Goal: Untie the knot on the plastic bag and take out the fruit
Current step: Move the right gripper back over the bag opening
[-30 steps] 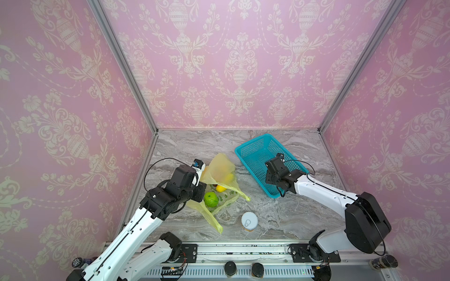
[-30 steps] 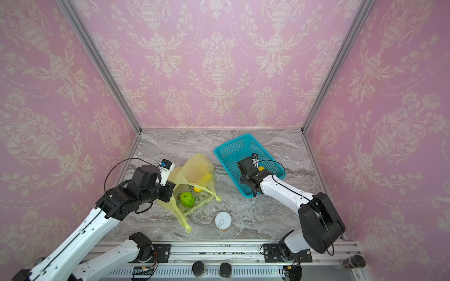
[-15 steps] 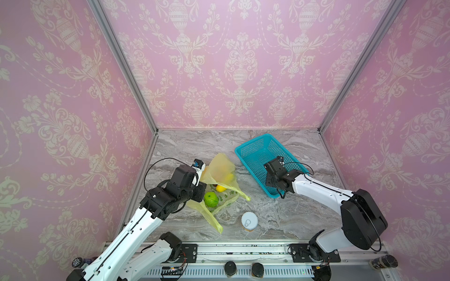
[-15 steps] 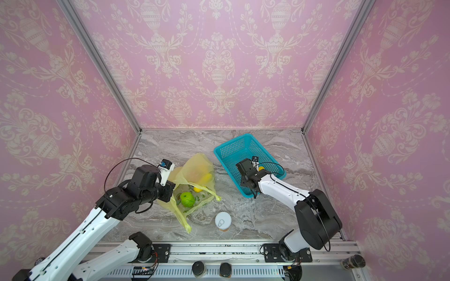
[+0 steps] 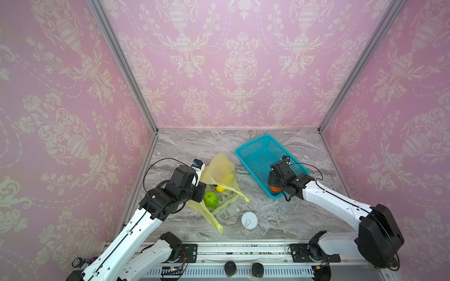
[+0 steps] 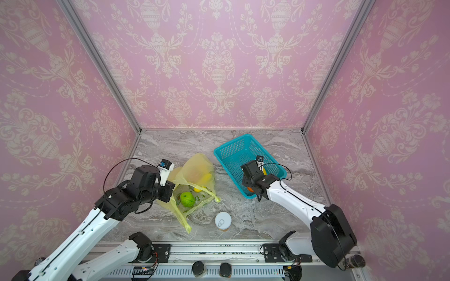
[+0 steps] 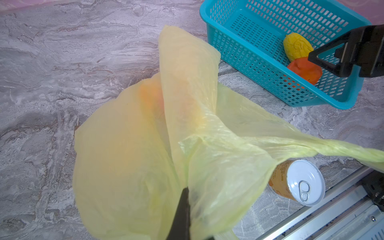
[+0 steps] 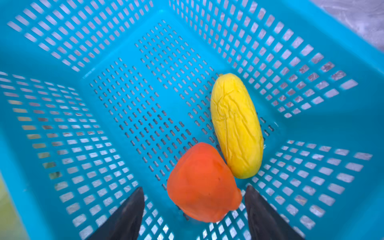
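The yellow-green plastic bag (image 5: 220, 167) (image 6: 198, 167) lies open on the marble, and my left gripper (image 7: 186, 192) is shut on its lifted edge. No knot shows; two handle strips (image 5: 214, 219) trail apart. Fruit in the bag's mouth: a green apple (image 5: 210, 199) (image 6: 187, 199) and a yellow lemon (image 5: 220, 188). More shows dimly through the film. My right gripper (image 8: 195, 188) hangs open inside the teal basket's near corner. An orange fruit (image 8: 202, 182) rests on the basket floor between its fingers, touching neither. A long yellow fruit (image 8: 235, 124) lies beside it.
The teal mesh basket (image 5: 253, 148) (image 6: 231, 143) stands at the back right, close to the bag. A white-lidded can (image 5: 248, 221) (image 6: 222, 221) (image 7: 299, 182) stands near the front edge, just right of the bag's front handle strip. Pink walls close three sides.
My right gripper has opened over the basket's near corner and the orange fruit now lies free on the basket floor. The left arm and the bag have not moved.
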